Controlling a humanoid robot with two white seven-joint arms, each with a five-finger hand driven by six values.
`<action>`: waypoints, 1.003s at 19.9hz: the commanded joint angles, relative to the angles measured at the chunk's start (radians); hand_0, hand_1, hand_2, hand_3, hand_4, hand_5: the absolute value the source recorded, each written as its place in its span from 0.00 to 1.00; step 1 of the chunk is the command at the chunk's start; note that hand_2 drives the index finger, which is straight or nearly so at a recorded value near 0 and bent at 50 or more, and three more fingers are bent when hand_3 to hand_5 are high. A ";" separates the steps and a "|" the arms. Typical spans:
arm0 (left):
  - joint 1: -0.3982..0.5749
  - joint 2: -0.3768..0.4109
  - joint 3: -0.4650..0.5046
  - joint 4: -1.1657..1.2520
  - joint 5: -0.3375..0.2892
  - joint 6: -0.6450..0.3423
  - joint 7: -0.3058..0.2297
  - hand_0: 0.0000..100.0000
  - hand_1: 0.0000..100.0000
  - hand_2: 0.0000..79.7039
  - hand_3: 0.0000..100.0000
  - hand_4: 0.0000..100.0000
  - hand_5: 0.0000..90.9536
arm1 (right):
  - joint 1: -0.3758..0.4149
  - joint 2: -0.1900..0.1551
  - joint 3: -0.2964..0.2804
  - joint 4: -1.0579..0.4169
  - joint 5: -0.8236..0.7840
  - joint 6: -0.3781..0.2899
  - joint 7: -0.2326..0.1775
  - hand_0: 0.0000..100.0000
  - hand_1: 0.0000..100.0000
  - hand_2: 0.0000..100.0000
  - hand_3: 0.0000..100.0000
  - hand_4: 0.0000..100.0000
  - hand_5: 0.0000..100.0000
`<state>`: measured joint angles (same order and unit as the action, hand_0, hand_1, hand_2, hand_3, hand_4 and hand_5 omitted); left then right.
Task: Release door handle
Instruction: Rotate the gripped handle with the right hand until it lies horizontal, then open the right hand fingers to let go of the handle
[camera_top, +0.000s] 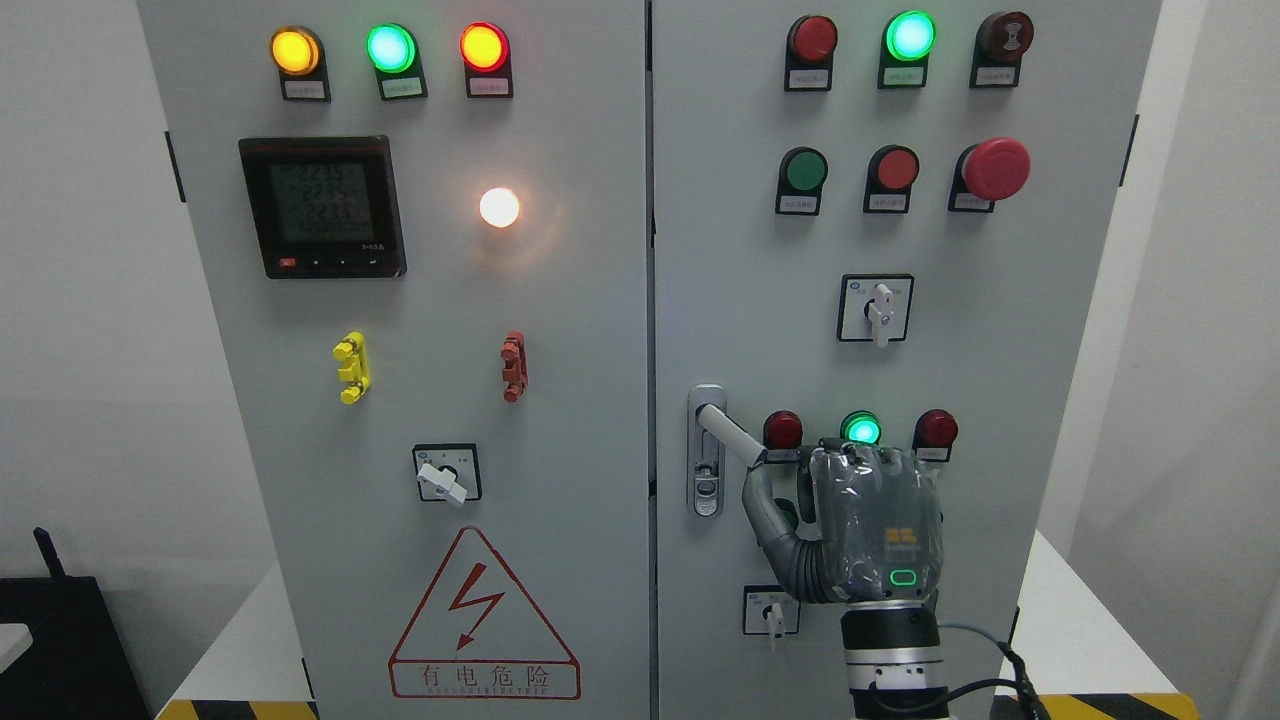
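Observation:
The door handle (733, 434) is a silver lever on the right cabinet door. It is swung out from its lock plate (706, 470) and points down and to the right. My right hand (770, 468) rises from the bottom edge, its back toward me. Its thumb (758, 505) arcs up to the lever's tip but the fingers are curled to the right of that tip, so the hand is not shut on the handle's end. The palm side and the other fingertips are hidden behind the hand. My left arm does not show.
The grey cabinet has two doors split by a seam (648, 360). Above the hand sit indicator lamps (861, 430), a rotary switch (877, 310) and a red emergency button (995, 168). Another switch (771, 610) is beside the wrist. The left door carries a meter (322, 206) and a warning triangle (483, 618).

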<state>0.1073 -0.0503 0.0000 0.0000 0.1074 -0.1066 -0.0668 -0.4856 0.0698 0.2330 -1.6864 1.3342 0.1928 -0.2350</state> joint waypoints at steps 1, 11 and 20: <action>0.000 0.000 -0.014 0.020 0.000 0.001 -0.001 0.12 0.39 0.00 0.00 0.00 0.00 | -0.004 -0.002 -0.008 -0.003 -0.001 -0.001 0.000 0.56 0.27 1.00 1.00 1.00 0.99; 0.000 0.000 -0.014 0.020 0.000 0.001 -0.001 0.12 0.39 0.00 0.00 0.00 0.00 | -0.016 -0.004 -0.007 -0.001 -0.053 -0.001 -0.012 0.56 0.27 1.00 1.00 1.00 0.99; 0.000 0.000 -0.014 0.020 0.000 0.001 -0.001 0.12 0.39 0.00 0.00 0.00 0.00 | -0.031 -0.028 -0.003 0.011 -0.055 -0.003 -0.020 0.56 0.27 1.00 1.00 1.00 0.99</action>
<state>0.1073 -0.0505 0.0000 0.0000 0.1074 -0.1067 -0.0667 -0.5114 0.0552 0.2270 -1.6843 1.2841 0.1909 -0.2511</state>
